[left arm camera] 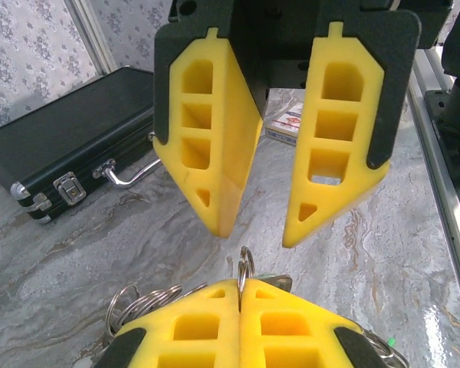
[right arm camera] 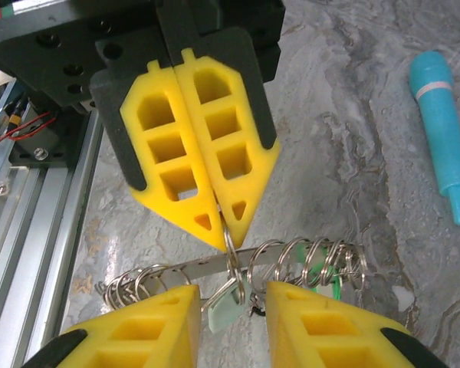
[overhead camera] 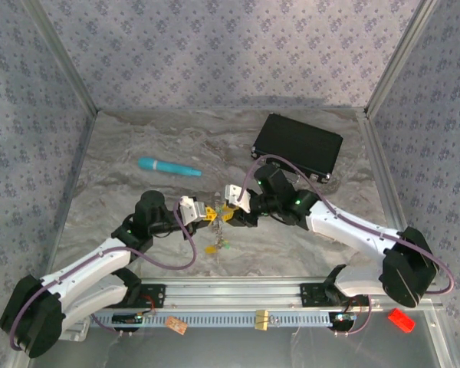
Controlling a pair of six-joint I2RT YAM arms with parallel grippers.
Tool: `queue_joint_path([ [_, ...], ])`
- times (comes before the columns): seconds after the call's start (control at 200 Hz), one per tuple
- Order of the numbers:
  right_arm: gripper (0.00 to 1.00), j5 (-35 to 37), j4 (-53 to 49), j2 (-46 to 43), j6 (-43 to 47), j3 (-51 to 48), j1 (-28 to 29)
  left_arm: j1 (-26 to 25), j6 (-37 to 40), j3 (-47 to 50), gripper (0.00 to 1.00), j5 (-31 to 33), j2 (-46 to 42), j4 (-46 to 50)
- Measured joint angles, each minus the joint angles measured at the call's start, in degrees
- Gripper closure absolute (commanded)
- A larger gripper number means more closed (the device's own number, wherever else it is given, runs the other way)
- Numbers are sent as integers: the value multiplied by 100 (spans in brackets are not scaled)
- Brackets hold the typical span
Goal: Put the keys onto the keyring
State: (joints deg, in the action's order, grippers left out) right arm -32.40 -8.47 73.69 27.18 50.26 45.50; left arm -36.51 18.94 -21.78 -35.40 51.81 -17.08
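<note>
The keyring (right arm camera: 203, 266) is a silvery band strung with several small split rings, held well above the marble table between both grippers. My left gripper (right arm camera: 226, 236) (left arm camera: 240, 285) (overhead camera: 207, 214) is shut on one small split ring (left arm camera: 246, 264) that hangs on the band. A pale teal key (right arm camera: 228, 310) dangles from that ring. A green key (right arm camera: 324, 273) hangs farther along the band. My right gripper (right arm camera: 231, 290) (left arm camera: 257, 236) (overhead camera: 231, 212) is open, its fingers either side of the teal key without touching it. Two keys, yellow (overhead camera: 211, 248) and green (overhead camera: 224, 245), hang on the keyring below the grippers.
A black case (overhead camera: 297, 146) (left arm camera: 69, 130) lies at the back right. A long teal stick (overhead camera: 169, 166) (right arm camera: 445, 130) lies at the back left. A small red-and-white tag (left arm camera: 287, 123) sits near the case. The metal rail (overhead camera: 238, 291) runs along the near edge.
</note>
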Motion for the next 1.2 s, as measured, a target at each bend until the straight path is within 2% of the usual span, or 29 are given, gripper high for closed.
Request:
queue_joint_path([
  [0.265, 72, 87, 35, 179, -2, 2, 0, -4, -2, 22, 100, -20, 2, -37],
  [0.53, 94, 109, -17, 249, 13, 66, 0, -4, -2, 22, 100, -20, 4, -37],
  [0.685, 98, 109, -105, 337, 20, 90, 0, -2, -13, 22, 100, -15, 4, -37],
  [0.82, 96, 107, -186, 476, 20, 140, 2, -39, -20, 22, 100, -22, 11, -59],
  [0.925, 85, 103, -212, 476, 17, 160, 2, -63, -17, 20, 100, -22, 11, -72],
  [1.029, 79, 98, -195, 468, 11, 157, -4, -70, -17, 20, 100, -59, 13, -76],
  [1.199, 77, -7, -151, 352, -2, 131, -26, -74, -17, 20, 100, -87, 17, -109],
])
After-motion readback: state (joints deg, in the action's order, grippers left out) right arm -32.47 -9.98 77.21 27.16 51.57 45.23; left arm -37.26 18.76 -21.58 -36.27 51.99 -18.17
